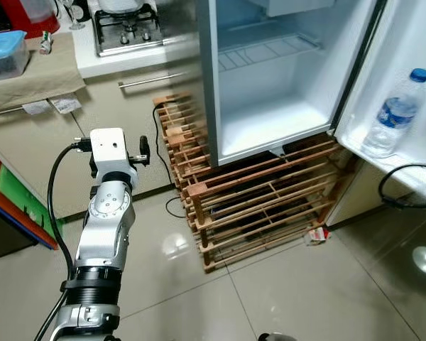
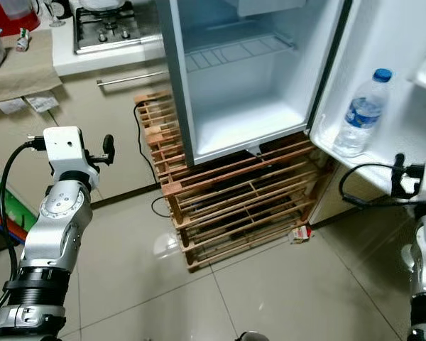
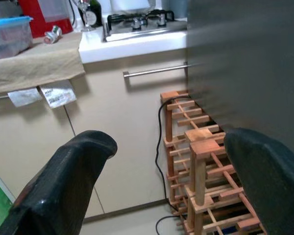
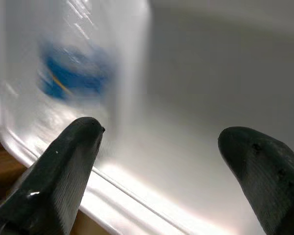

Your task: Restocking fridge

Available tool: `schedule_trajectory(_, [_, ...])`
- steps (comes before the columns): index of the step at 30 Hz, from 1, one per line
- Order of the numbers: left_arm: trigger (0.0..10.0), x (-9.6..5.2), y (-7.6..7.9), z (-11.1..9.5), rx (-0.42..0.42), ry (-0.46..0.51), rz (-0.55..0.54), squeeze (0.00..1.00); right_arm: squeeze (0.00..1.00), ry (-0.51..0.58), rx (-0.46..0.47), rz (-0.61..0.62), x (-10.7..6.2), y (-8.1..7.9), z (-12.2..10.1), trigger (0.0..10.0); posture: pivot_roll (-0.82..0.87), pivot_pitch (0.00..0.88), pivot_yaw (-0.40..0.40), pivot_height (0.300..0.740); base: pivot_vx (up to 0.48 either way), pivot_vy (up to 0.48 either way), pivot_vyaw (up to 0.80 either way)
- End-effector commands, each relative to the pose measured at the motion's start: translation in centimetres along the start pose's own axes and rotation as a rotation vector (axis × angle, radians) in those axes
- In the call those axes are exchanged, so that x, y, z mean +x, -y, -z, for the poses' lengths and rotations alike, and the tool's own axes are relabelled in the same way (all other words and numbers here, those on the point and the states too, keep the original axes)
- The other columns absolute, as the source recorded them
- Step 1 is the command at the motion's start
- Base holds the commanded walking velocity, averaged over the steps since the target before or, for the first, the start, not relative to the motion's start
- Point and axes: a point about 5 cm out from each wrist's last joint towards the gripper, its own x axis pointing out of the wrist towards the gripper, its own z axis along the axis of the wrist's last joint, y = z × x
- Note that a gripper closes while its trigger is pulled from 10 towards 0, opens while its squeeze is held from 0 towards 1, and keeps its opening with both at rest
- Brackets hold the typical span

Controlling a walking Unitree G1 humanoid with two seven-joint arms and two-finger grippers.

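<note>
One water bottle [image 1: 396, 114] stands in the open fridge's door shelf [image 1: 383, 160]; our right hand [image 4: 161, 161] spread just beside it, left hand [image 3: 157, 181] spread, empty. Main shelves [image 1: 270, 114] look bare; restocking barely begun.

The water bottle [image 4: 76, 73] was blurred in the right wrist view; the fridge [image 1: 270, 78] top was cut off by the frame's far edge.
</note>
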Motion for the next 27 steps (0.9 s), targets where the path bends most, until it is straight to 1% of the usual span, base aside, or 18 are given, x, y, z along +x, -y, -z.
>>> schedule_trajectory(1, [10.0, 0.1, 0.1, -0.1, -0.002, -0.001, 0.003, 0.00, 0.00, 0.052, 0.081, -0.057, -0.1, -2.5, -1.1, 10.0, -0.11, 0.005, 0.076, 0.740, 0.000, 0.000, 0.00])
schedule_trajectory(5, [10.0, 0.1, 0.1, 0.0, 0.003, 0.000, -0.001, 0.00, 0.00, 0.082, 0.159, -0.147, -0.9, -6.2, -1.7, 10.0, -0.10, 0.000, 0.070, 0.740, 0.000, 0.000, 0.19])
schedule_trajectory(6, [10.0, 0.1, 0.1, 0.0, 0.003, 0.000, -0.001, 0.00, 0.00, 0.082, 0.159, -0.147, -0.9, -6.2, -1.7, 10.0, -0.10, 0.000, 0.070, 0.740, 0.000, 0.000, 0.77])
schedule_trajectory(7, [10.0, 0.1, -0.1, 0.0, 0.018, 0.005, 0.000, 0.00, 0.00, 0.083, 0.248, -0.244, -2.4, -10.2, -2.2, 10.0, -0.10, 0.000, 0.066, 0.740, 0.000, 0.000, 0.71])
schedule_trajectory(8, [10.0, 0.1, -0.1, 0.0, 0.018, 0.005, 0.000, 0.00, 0.00, 0.083, 0.248, -0.244, -2.4, -10.2, -2.2, 10.0, -0.10, 0.000, 0.066, 0.740, 0.000, 0.000, 0.71])
schedule_trajectory(9, [10.0, 0.1, -0.2, 0.1, 0.025, 0.007, 0.002, 0.00, 0.00, 0.078, 0.313, -0.310, -3.6, -12.7, -2.5, 10.0, -0.10, 0.000, 0.064, 0.740, 0.000, 0.000, 0.69])
schedule_trajectory(10, [10.0, 0.1, -0.2, 0.1, 0.025, 0.007, 0.002, 0.00, 0.00, 0.078, 0.313, -0.310, -3.6, -12.7, -2.5, 10.0, -0.10, 0.000, 0.064, 0.740, 0.000, 0.000, 0.69])
schedule_trajectory(11, [10.0, -0.1, -0.5, 0.0, 0.076, 0.032, 0.002, 0.00, 0.00, 0.060, 0.362, -0.351, -4.6, -14.4, -2.5, 10.0, -0.09, 0.000, 0.058, 0.740, 0.000, 0.000, 0.68])
schedule_trajectory(13, [10.0, -0.3, -1.1, 0.2, 0.087, 0.032, -0.018, 0.00, 0.00, 0.029, 0.410, -0.397, -5.7, -16.1, -2.4, 10.0, -0.09, 0.000, 0.047, 0.740, 0.000, 0.000, 0.67])
schedule_trajectory(14, [10.0, -0.3, -1.1, 0.2, 0.087, 0.032, -0.018, 0.00, 0.00, 0.029, 0.410, -0.397, -5.7, -16.1, -2.4, 10.0, -0.09, 0.000, 0.047, 0.740, 0.000, 0.000, 0.66])
schedule_trajectory(16, [10.0, -0.8, -1.6, 0.6, 0.061, 0.014, -0.032, 0.00, 0.00, 0.001, 0.446, -0.435, -6.8, -17.4, -2.3, 10.0, -0.08, 0.000, 0.039, 0.740, 0.000, 0.000, 0.65])
schedule_trajectory(17, [10.0, -0.8, -1.6, 0.6, 0.061, 0.014, -0.032, 0.00, 0.00, 0.001, 0.446, -0.435, -6.8, -17.4, -2.3, 10.0, -0.08, 0.000, 0.039, 0.740, 0.000, 0.000, 0.64])
schedule_trajectory(19, [10.0, -1.1, -0.9, 0.7, 0.038, 0.016, -0.005, 0.00, 0.00, -0.018, 0.466, -0.437, -6.8, -17.6, -2.1, 10.0, -0.07, 0.000, 0.025, 0.740, 0.000, 0.000, 0.63])
schedule_trajectory(20, [10.0, -1.2, -0.1, 0.6, 0.038, 0.025, 0.020, 0.00, 0.00, -0.022, 0.470, -0.452, -6.7, -17.7, -2.2, 10.0, -0.07, 0.000, 0.015, 0.740, 0.000, 0.000, 0.62])
schedule_trajectory(21, [10.0, -1.2, -0.1, 0.6, 0.038, 0.025, 0.020, 0.00, 0.00, -0.022, 0.470, -0.452, -6.7, -17.7, -2.2, 10.0, -0.07, 0.000, 0.015, 0.740, 0.000, 0.000, 0.62])
schedule_trajectory(22, [10.0, -1.1, 0.6, 0.2, 0.050, 0.045, 0.045, 0.00, 0.00, -0.020, 0.457, -0.470, -6.6, -17.8, -2.3, 10.0, -0.07, 0.000, 0.011, 0.740, 0.000, 0.000, 0.58])
schedule_trajectory(24, [10.0, -1.1, 1.1, -0.2, 0.075, 0.075, 0.064, 0.00, 0.00, -0.014, 0.450, -0.472, -6.1, -17.9, -2.6, 10.0, -0.07, 0.000, 0.008, 0.740, 0.000, 0.000, 0.57])
schedule_trajectory(27, [10.0, -1.1, 1.3, -0.2, 0.081, 0.085, 0.078, 0.00, 0.00, -0.004, 0.445, -0.476, -5.8, -18.0, -2.8, 10.0, -0.07, 0.000, 0.004, 0.740, 0.000, 0.000, 0.56])
